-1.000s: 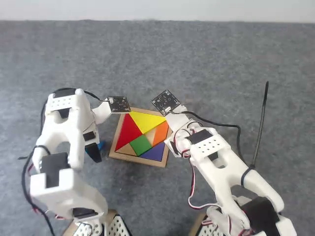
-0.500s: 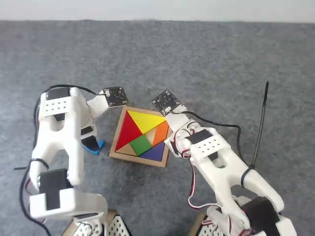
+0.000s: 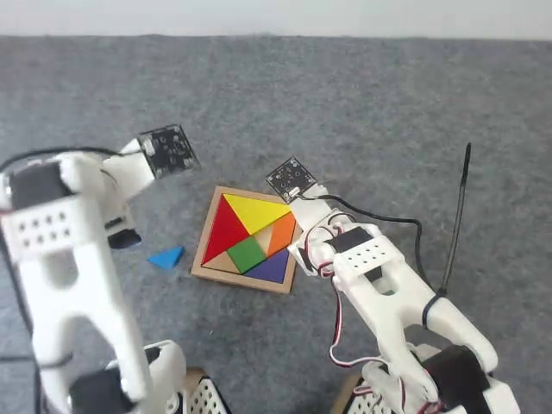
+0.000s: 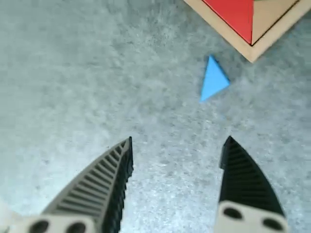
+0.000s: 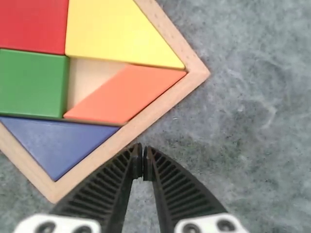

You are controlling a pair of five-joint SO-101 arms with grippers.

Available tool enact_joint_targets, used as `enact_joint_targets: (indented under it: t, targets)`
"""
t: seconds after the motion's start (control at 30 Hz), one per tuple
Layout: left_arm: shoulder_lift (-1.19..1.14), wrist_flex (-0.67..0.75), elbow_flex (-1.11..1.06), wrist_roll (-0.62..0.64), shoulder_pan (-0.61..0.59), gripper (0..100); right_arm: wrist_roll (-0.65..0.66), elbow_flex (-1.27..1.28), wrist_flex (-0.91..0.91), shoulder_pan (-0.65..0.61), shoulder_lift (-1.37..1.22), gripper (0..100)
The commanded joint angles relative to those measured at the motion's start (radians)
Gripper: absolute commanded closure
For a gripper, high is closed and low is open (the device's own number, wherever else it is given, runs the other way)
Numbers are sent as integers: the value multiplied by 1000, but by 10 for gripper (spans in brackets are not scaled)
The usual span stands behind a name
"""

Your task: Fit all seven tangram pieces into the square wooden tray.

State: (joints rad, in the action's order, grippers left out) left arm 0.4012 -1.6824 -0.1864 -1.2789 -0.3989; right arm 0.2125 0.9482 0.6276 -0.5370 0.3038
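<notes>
Five-piece wooden tray [image 3: 286, 284]; light-blue triangle [image 3: 166, 256] beside it.

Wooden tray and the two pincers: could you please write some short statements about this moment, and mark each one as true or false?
1. The small blue triangle lies on the grey carpet, outside the wooden tray. True.
2. The left pincer grips the blue triangle. False: it is open and holds nothing; the triangle lies apart from it.
3. The right pincer is shut and holds nothing. True.
4. The yellow triangle lies outside the tray. False: it sits inside the tray, beside the red piece.
5. Bare wood shows inside the tray next to the orange piece. True.
</notes>
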Motion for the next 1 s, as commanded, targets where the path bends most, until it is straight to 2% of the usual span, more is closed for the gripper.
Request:
enact_joint_targets:
  t: [0.0, 0.33, 0.5, 0.6, 0.7, 0.97]
  targets:
    - [140, 54, -59, -11, 12, 721, 8, -14, 1, -4, 56, 991]
    - [135, 290, -317, -8, 15, 721, 8, -14, 1, -4, 56, 991]
    - [3, 491, -504, -2, 38, 721, 8, -14, 1, -4, 56, 991]
    - [-144, 574, -513, 49, 44, 719, 8, -14, 1, -4, 56, 991]
    - [-273, 585, -478, 52, 57, 719, 8, -14, 1, -4, 56, 991]
    - [-382, 704, -386, 117, 64, 717, 8, -14, 1, -4, 56, 991]
